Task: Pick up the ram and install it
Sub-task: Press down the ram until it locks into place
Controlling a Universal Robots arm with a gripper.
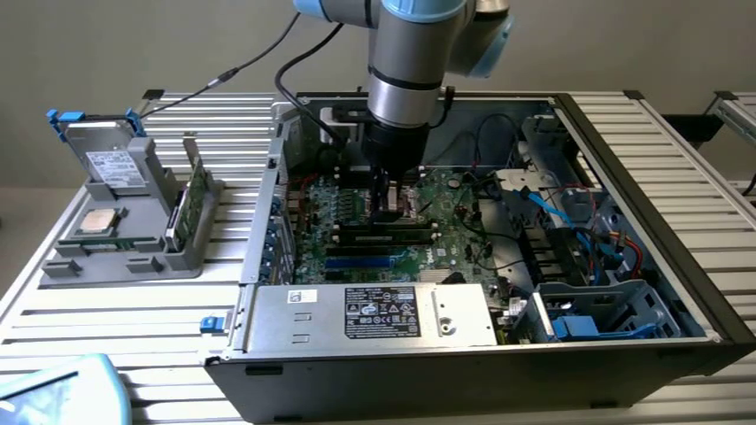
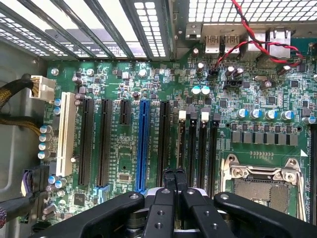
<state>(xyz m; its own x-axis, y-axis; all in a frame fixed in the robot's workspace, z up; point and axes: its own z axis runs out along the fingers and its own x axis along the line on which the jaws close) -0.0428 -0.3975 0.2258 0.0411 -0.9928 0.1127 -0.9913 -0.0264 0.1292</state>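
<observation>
1. At the exterior view's left, a grey holder (image 1: 71, 266) sits on a slatted metal table (image 1: 106, 328). It carries a hard drive (image 1: 115, 166) with a blue handle, a square silver processor chip (image 1: 97, 221), and a tall green card (image 1: 195, 202) standing on edge with a metal bracket at its top.
2. Just beside the holder stands an open computer case (image 1: 709, 301), lying on its side so that the green motherboard (image 1: 455, 199) faces up.
3. The robot arm (image 1: 408, 62) comes straight down into the middle of the case, its gripper (image 1: 390, 217) low over the board.
4. The ram (image 1: 378, 237) – a long, narrow, dark stick – lies along a memory slot directly beneath the gripper's tips, well apart from the holder. How deeply it sits in the slot cannot be told.
5. In the wrist view the gripper (image 2: 174, 174) shows two black fingertips (image 2: 168, 174) closed together, above the row of narrow black memory slots (image 2: 203, 148). Whether they pinch the stick or merely rest over it cannot be told.
6. In that same view the board carries a white slot (image 2: 67, 134), several black slots, one blue slot (image 2: 142, 144), and an open processor socket (image 2: 262, 191) with a metal frame; red wires (image 2: 257, 34) loop near the rear ports.
7. At the front of the case a silver power supply (image 1: 372, 314) bears a dark label.
8. Toward the exterior view's right, blue and black cables (image 1: 567, 221) crowd the drive bays.
</observation>
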